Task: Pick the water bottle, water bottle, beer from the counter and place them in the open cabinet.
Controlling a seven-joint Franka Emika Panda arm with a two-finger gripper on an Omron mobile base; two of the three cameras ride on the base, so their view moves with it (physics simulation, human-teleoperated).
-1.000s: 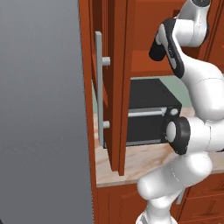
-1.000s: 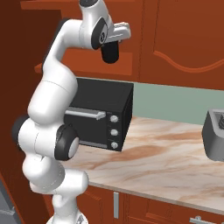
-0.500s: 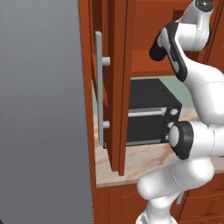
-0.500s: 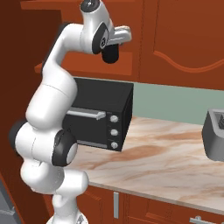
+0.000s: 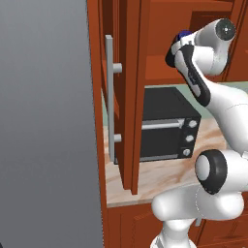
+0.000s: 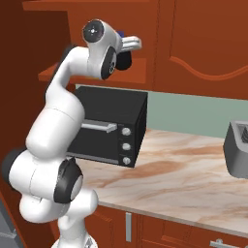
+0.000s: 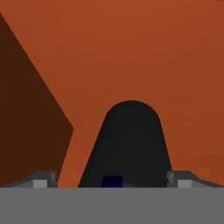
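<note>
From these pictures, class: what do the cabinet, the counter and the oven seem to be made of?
Cabinet: red-brown wood look, smooth matte faces. Counter: polished marble look, beige-pink with brown veins. Oven: probably black painted metal, with a pale metallic handle and knobs.

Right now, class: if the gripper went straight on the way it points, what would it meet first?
The gripper would meet the black water bottle first, standing between its wide-open fingers; behind it lies the open cabinet wall, depth unclear.
</note>
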